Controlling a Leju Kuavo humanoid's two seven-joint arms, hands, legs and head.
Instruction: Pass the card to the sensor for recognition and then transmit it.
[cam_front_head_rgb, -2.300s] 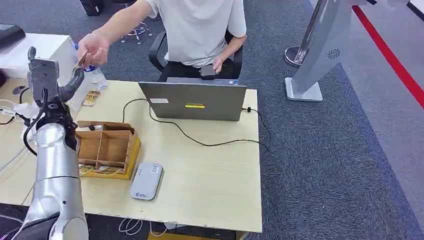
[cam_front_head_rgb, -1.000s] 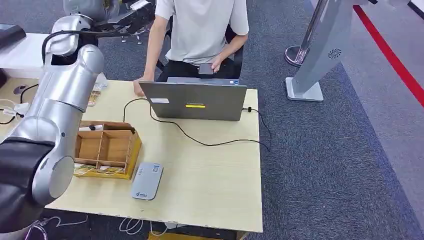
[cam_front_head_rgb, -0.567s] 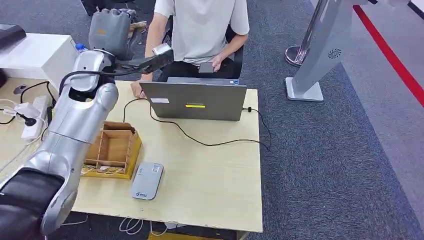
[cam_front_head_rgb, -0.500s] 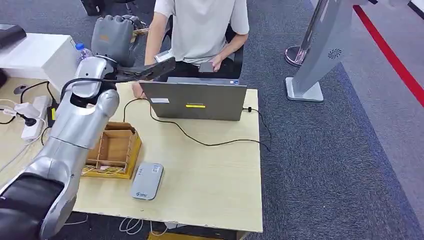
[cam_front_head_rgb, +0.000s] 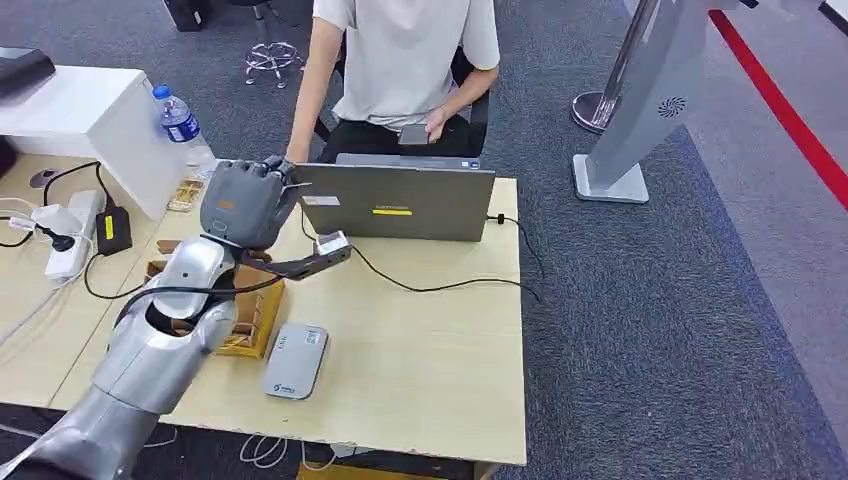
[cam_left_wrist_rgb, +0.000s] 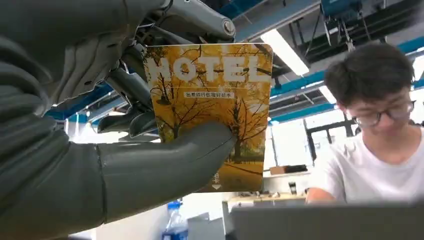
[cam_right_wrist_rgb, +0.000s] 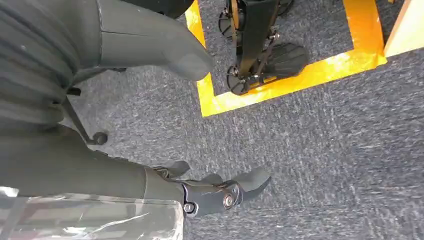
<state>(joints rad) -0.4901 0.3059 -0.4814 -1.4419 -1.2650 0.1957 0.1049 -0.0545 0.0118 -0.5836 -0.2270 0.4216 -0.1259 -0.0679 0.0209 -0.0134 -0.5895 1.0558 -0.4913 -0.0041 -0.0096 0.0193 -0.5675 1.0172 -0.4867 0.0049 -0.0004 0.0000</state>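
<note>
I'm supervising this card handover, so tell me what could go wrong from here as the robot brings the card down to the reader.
The left hand pinches the card with its thumb across the middle, but it might still slip. The hand hangs over the wooden box, short of the grey card reader, and could clip the box going down. The laptop cable lies close by and may snag.

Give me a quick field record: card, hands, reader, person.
card: yellow HOTEL card, held upright in left hand
left hand: above table, in front of the laptop
right hand: hanging over carpet, holds nothing
reader: grey sensor flat on table, beside wooden box
person: seated behind laptop
</note>
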